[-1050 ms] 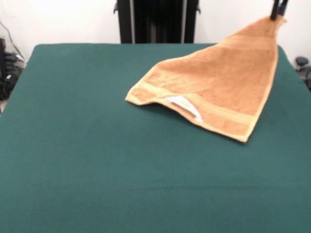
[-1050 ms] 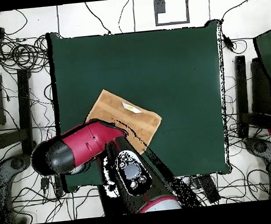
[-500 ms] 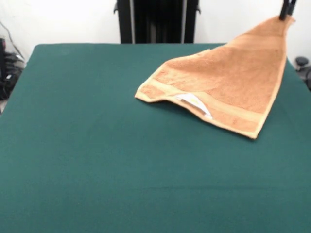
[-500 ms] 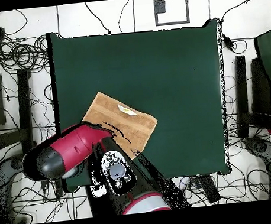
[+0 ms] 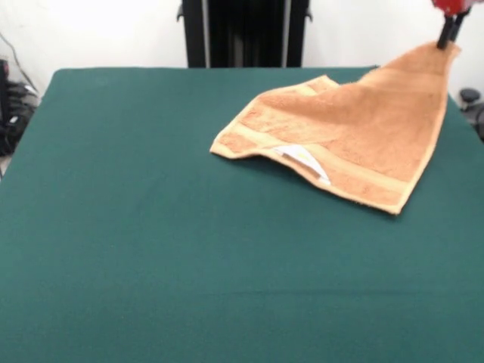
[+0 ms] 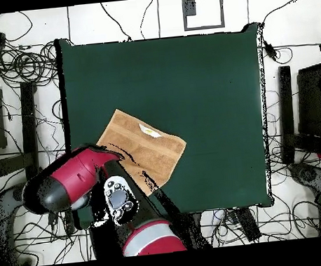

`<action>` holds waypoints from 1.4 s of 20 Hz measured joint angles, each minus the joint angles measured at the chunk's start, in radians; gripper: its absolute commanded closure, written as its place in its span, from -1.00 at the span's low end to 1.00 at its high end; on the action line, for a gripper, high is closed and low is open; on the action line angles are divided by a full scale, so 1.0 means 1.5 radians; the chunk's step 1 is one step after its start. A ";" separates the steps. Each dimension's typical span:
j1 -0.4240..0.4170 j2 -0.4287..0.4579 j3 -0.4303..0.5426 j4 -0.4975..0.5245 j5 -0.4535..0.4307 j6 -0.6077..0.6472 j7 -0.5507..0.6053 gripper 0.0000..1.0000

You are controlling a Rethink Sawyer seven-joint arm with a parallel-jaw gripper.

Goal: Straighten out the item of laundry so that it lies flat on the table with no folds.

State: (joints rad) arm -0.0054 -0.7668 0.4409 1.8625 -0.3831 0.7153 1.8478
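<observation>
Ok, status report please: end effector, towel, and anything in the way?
End effector shut on towel corner, raised at table edge. Towel part lifted, near edge folded under by label. Nothing in the way.

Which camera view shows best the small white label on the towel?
The front view: the white label lies in plain sight on the towel, at its near band stripe. In the overhead view the label is only a small pale mark, and the red arm covers part of the towel.
</observation>
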 measured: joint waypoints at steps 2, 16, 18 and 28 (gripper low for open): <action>0.010 0.017 -0.017 -0.016 0.000 -0.013 0.000 1.00; 0.067 0.139 -0.109 -0.117 0.000 -0.079 0.000 1.00; 0.073 0.157 -0.121 -0.130 0.000 -0.080 0.000 1.00; 0.076 0.186 -0.138 -0.155 0.006 -0.080 0.000 -1.00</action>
State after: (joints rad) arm 0.1090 -0.4881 0.2338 1.6297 -0.3742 0.5956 1.8478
